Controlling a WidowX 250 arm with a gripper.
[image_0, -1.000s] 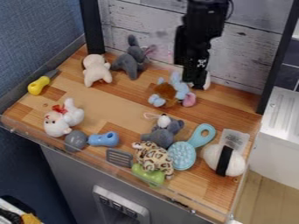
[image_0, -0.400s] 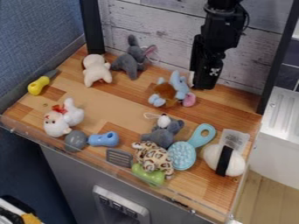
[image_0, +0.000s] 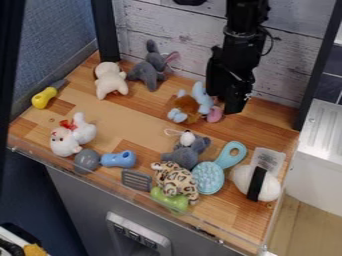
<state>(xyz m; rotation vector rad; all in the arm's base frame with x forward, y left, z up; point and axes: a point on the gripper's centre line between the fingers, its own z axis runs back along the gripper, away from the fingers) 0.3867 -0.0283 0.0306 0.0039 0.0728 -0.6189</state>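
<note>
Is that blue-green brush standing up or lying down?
Lying down: the brush is stretched out along the wooden top, its round handle hole and its dotted side both showing from above.

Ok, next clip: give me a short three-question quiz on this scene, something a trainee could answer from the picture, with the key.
1. Multiple choice. Which soft toy is nearest to the tool?
A) the leopard-spotted one
B) the blue-and-brown one
C) the cream one at the back left

2. True or false. In the camera view, the white toy with a black band lies to the right of the turquoise brush.

3. Fill in the missing word. The white soft toy at the front left wears a ____ bow.

Key: 1 B; 2 true; 3 red
</note>
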